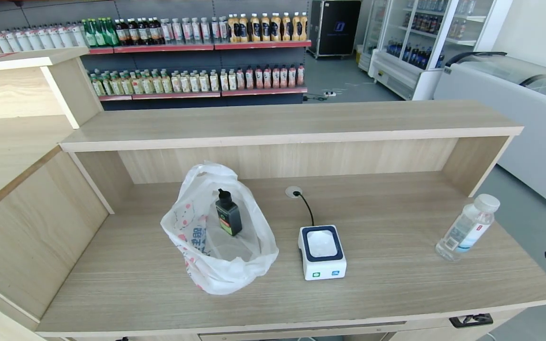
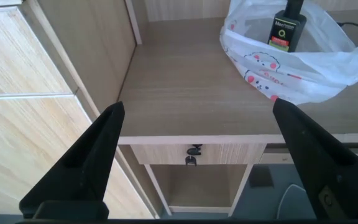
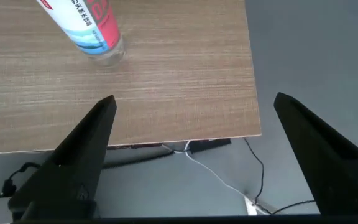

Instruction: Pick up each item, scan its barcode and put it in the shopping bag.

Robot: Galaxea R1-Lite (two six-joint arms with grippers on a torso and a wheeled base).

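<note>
The left hand (image 2: 197, 107) was held released, fingers spread, off the front edge of the pale wood-grain bench (image 1: 386, 274). The white printed plastic shopping bag (image 1: 192, 246) was left standing open for drop-ins, with 1 black spout-capped bottle (image 1: 228, 215) already stood inside. The white box scanner with a dark blue frame (image 1: 321, 251) was set just beside it, window up. The clear plastic water bottle (image 1: 467, 227) was stood well apart, judged unscanned. The right hand (image 3: 195, 98) was held released near it, likely for that pick.
</note>
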